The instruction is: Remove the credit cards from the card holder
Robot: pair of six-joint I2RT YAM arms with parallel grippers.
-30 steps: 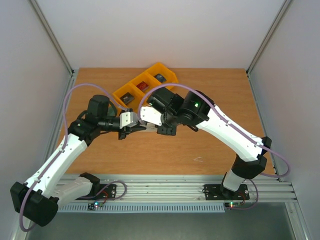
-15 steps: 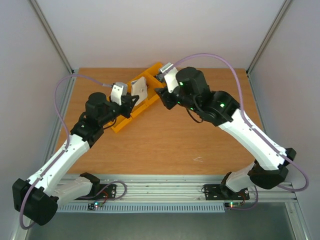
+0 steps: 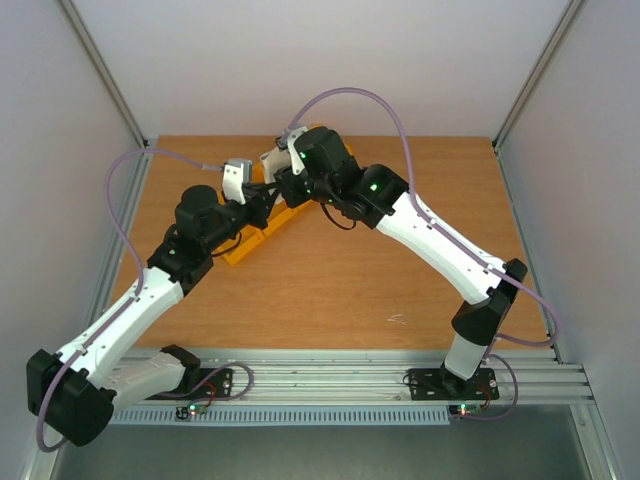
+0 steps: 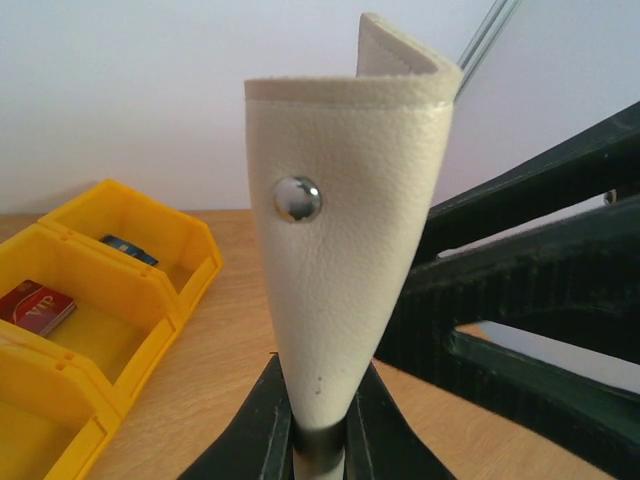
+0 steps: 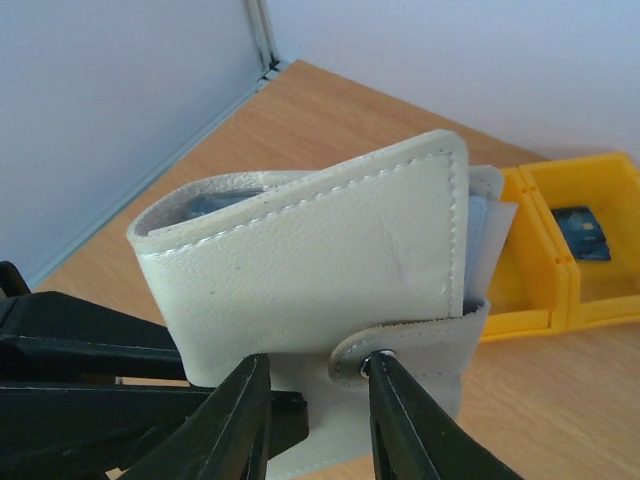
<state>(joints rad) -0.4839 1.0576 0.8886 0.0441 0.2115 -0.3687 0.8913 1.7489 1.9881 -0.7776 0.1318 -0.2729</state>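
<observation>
Holds the card holder [image 4: 340, 260] upright and clear of the table [image 4: 230, 370], pinched by its lower edge in the tightly closed left gripper [image 4: 318, 440].

Differs from one second ago: then slightly lower over mid-table, now raised beside the yellow bins [image 4: 170, 300].

Differs from half a second ago as well: then the right gripper [image 5: 315, 375] apart near the far bin, now back at the holder. Fingers narrowly parted astride the end of the snap strap [image 5: 420, 340], touching it on one side, not visibly clamped.

Shows a red card [image 4: 35, 305] and a dark card [image 4: 125, 248] lying in separate bins. Shows a dark edge inside the fold in the right wrist view, possibly a further card; cannot confirm.

Suggests a finished drop-off and a return for the next extraction. Requires unsnapping or spreading the holder before any further pull. Risks twisting the holder out of the left grip if tugged hard by the strap.
</observation>
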